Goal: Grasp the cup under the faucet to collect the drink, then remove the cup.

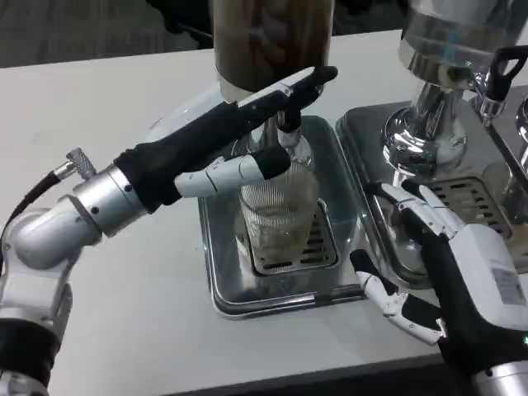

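The broad white surface [107,99] is carrying everything, its far edge giving way to a dark floor that is running out of the top of the picture. Standing on it are two polished metal drink dispensers. The one in the middle, a dark brown cylindrical dispenser [272,37], is being cut off at the top, so its upper part cannot be made out. The second, a chrome-based dispenser [450,49] on the right, is also running past the top and right edges.

Under the brown dispenser a shiny rectangular steel drip tray [219,272] with rounded corners and a slotted grille is lying flat. A second steel drip tray [478,194] is sitting just beside it, partly covered by the right hand.

The left hand [247,136], black-sleeved with white and black fingers, is reaching in from a silver forearm; its upper fingers are lying along the faucet [287,124] while a lower one is hovering above the rim of the ribbed clear glass cup [279,219]. It is not clasping the cup. The cup is standing upright on the grille directly under the faucet; any liquid inside is hard to make out.

The right hand [437,264] is hovering near the trays' edges, fingers spread apart, holding nothing.
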### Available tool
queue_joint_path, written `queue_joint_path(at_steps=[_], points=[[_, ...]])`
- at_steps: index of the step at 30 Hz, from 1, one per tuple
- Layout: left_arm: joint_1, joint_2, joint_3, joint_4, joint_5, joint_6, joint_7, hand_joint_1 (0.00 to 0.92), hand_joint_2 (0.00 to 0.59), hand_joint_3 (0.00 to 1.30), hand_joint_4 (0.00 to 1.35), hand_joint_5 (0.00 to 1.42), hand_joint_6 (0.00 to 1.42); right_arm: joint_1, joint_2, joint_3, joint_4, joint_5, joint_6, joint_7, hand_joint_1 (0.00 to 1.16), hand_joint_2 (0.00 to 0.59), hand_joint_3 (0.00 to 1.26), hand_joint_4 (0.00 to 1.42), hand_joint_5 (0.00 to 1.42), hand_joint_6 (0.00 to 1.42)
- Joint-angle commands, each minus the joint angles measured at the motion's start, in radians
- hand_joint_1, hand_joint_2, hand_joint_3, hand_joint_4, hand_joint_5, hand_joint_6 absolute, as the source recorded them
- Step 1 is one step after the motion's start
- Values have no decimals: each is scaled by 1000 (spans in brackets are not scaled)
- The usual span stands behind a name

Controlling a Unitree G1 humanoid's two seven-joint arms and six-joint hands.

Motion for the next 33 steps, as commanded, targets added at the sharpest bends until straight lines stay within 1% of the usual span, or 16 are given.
queue_joint_path(at_steps=[1, 5, 12, 19, 21, 24, 29, 33], points=[[-2, 20, -31, 11, 45, -15, -6, 0, 99, 73, 0, 48, 0, 8, -2, -8, -21, 15, -8, 11, 529, 386, 210, 187, 97, 148], [-3, 25, -38, 10, 61, -26, 8, 0, 98, 76, 0, 48, 0, 7, 5, -15, -16, 49, -11, 24, 517, 391, 198, 187, 97, 147], [-4, 33, -55, 11, 71, -36, 28, 0, 97, 78, 0, 48, 3, 1, 6, -28, -5, 113, -16, 55, 491, 374, 163, 155, 97, 146], [-6, 39, -62, 12, 81, -42, 45, 0, 96, 79, 0, 48, 5, -13, 31, -43, 33, 262, -24, 127, 511, 304, 94, 108, 90, 162], [-6, 41, -64, 13, 82, -42, 47, 0, 96, 79, 0, 48, 5, -19, 39, -49, 45, 310, -25, 160, 524, 276, 54, 81, 67, 162], [-8, 40, -64, 16, 78, -41, 48, 0, 96, 83, 0, 48, 5, -39, 46, -55, 83, 404, -41, 228, 539, 254, 19, 45, 31, 117], [-8, 42, -62, 17, 73, -40, 48, 0, 96, 87, 0, 48, 6, -69, 49, -67, 133, 455, -53, 284, 554, 258, 15, 31, 5, 69], [-7, 45, -61, 19, 72, -42, 48, 0, 95, 88, 0, 48, 6, -96, 52, -75, 172, 476, -68, 309, 555, 255, 15, 23, 0, 51]])
